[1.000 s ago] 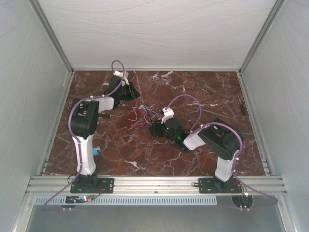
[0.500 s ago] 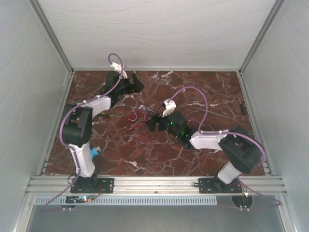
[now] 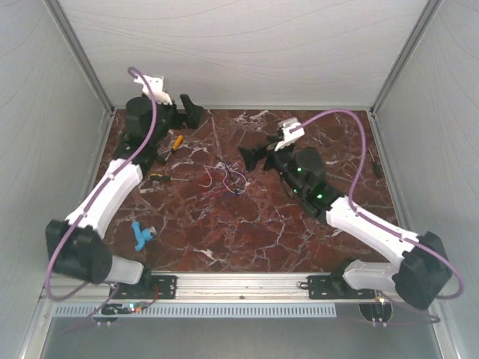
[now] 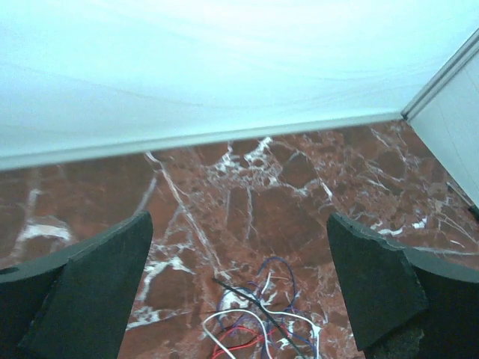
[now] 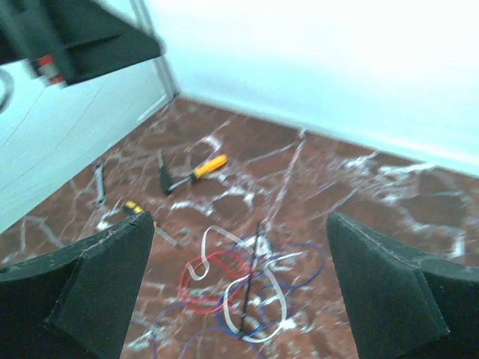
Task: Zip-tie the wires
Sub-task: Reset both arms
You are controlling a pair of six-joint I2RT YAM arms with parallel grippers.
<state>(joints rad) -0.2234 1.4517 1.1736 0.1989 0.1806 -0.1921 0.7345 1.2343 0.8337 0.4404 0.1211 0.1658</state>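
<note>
- Top view: the wires [image 3: 227,178] lie in a loose tangle near the middle of the worktop [image 3: 247,239]. The left claw [image 3: 187,112] hangs at their 11 o'clock and the right claw [image 3: 254,157] at their 2 o'clock, both apart from them. A yellow-handled tool [image 3: 174,143] lies at their 10 o'clock
- Left wrist view: the left claw is spread wide with nothing in it; the red, blue and white wires rest on the marble at 6 o'clock, between its fingers
- Right wrist view: the right claw gapes wide and empty; the wires loop at 6 o'clock with a black strip [image 5: 251,280] across them, and the yellow-handled tool lies at 11 o'clock
</note>
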